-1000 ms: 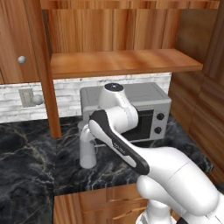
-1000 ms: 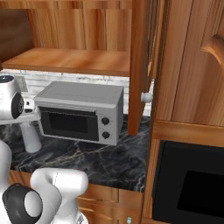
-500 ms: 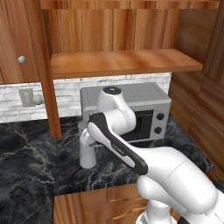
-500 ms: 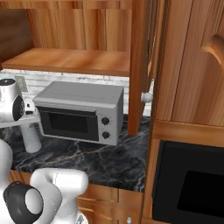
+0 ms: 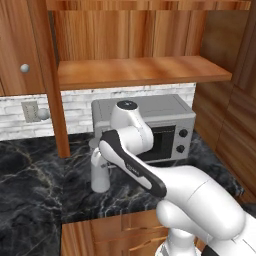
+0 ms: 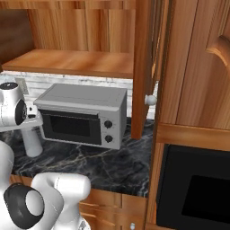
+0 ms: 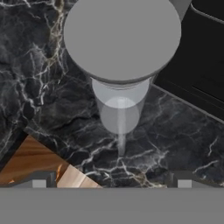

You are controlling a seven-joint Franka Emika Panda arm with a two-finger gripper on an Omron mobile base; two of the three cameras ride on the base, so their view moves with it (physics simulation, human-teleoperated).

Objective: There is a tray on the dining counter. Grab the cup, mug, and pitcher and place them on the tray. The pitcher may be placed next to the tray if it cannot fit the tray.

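Observation:
The pale grey pitcher [image 5: 100, 176] stands upright on a black marble counter [image 5: 35, 195], just left of the microwave [image 5: 165, 125]. My gripper [image 5: 98, 149] hangs to one side of the pitcher's top, open, with nothing between its fingers. From the right, the pitcher [image 6: 32, 142] shows lower than the gripper [image 6: 31, 120]. The hand view looks down on the pitcher's round flat top [image 7: 122, 39], and the gripper [image 7: 111, 181] has its fingertips [image 7: 40, 182] spread wide. The tray, the cup and the mug are out of view.
A wooden shelf [image 5: 140, 72] hangs low over the microwave. A wooden post [image 5: 52, 90] rises just left of the pitcher. A wall outlet [image 5: 30, 111] sits on the white brick backsplash. Tall cabinets and a black oven [image 6: 197, 188] stand at the right.
My hand has sunk slightly toward the top of the pitcher. The pitcher has not moved and the jaws have stayed wide.

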